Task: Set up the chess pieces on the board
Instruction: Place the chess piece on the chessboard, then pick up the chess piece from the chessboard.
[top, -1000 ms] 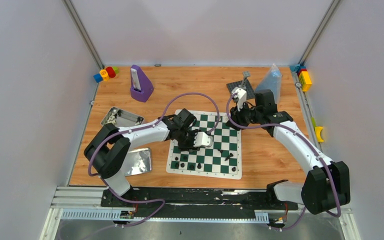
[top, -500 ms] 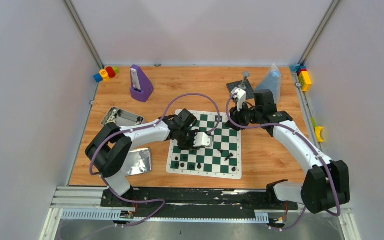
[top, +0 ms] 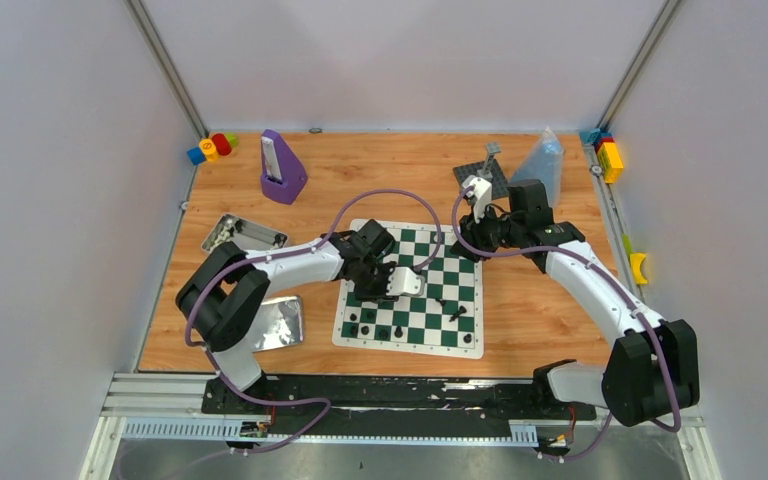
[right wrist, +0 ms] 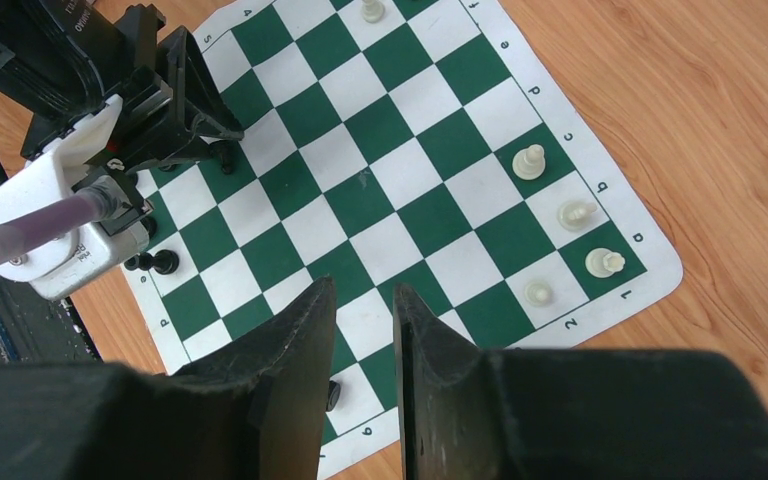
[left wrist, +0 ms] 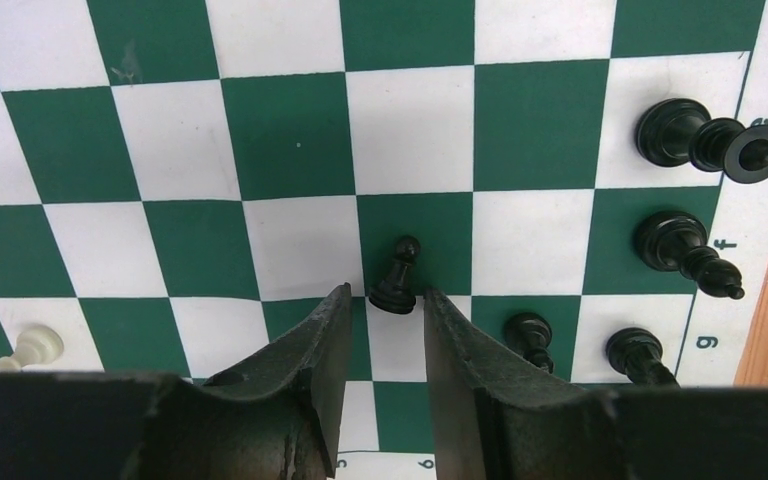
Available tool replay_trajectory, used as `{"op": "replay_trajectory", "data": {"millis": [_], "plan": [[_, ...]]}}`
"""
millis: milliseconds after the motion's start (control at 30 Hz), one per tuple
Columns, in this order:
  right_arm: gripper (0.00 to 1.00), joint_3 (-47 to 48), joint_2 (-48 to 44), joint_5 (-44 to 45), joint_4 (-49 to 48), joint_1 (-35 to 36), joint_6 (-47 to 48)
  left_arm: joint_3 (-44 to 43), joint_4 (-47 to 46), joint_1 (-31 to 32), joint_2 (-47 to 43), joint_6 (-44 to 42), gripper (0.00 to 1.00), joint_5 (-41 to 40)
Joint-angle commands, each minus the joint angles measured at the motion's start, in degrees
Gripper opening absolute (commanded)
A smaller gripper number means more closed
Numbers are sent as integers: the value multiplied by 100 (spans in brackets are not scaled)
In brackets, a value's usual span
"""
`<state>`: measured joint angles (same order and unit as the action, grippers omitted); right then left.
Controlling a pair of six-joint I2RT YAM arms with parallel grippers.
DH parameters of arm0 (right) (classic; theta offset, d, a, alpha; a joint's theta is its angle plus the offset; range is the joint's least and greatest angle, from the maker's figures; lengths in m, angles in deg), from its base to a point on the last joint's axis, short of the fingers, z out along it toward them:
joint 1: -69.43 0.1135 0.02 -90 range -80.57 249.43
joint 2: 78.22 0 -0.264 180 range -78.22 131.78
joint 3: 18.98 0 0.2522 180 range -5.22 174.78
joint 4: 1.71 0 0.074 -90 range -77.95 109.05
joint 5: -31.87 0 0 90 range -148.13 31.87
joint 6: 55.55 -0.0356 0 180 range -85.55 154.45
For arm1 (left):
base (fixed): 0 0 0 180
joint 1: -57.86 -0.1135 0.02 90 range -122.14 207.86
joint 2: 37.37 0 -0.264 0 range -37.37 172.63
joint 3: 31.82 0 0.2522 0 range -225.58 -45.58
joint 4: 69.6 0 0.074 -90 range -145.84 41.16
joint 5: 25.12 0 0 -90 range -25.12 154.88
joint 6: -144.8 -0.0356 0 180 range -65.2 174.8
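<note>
Left wrist: left hand (left wrist: 384, 300) parted, fingertips flanking a small, glossy, round-headed black pawn (left wrist: 400, 262).

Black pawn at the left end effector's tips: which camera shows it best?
Left wrist: the pawn lies on its side, unobstructed, right at the tips of the open left end effector. Right wrist shows at most a dark sliver beside that end effector. The top camera doesn't resolve it.

A robot lab cell, this one, probably a test rig: plain grey panels (top: 50, 200) box in a wooden surface (top: 390, 180), metal struts (top: 165, 65) run up the corners, and an aluminium rail (top: 160, 400) fronts it.
</note>
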<state>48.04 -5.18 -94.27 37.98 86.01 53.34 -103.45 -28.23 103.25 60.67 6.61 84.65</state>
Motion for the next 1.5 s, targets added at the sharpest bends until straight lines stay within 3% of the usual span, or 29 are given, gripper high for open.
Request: {"op": "replay_trajectory", "data": {"millis": [0,333,633,767,967,1233,1467], "plan": [[29,18,7,-167,-78,-19,-4,-268,111,32,94,-109,39,40],[28,36,54,-174,-79,-21,-6,-347,229,45,100,-56,26,81],[30,121,-75,-307,-162,-27,-394,-365,-42,37,-289,667,12,112],[31,182,-58,-611,-320,-102,-720,-356,-319,-33,-649,1107,10,179],[35,405,277,-1529,-508,-192,-1204,-592,-532,-451,-1092,2095,10,914],[47,644,844,-2890,-872,-163,-1698,-659,-966,-642,-1370,3073,8,1706],[49,696,1143,-3092,-1002,111,-1817,-608,-1228,-645,-1320,3528,8,2041]]}}
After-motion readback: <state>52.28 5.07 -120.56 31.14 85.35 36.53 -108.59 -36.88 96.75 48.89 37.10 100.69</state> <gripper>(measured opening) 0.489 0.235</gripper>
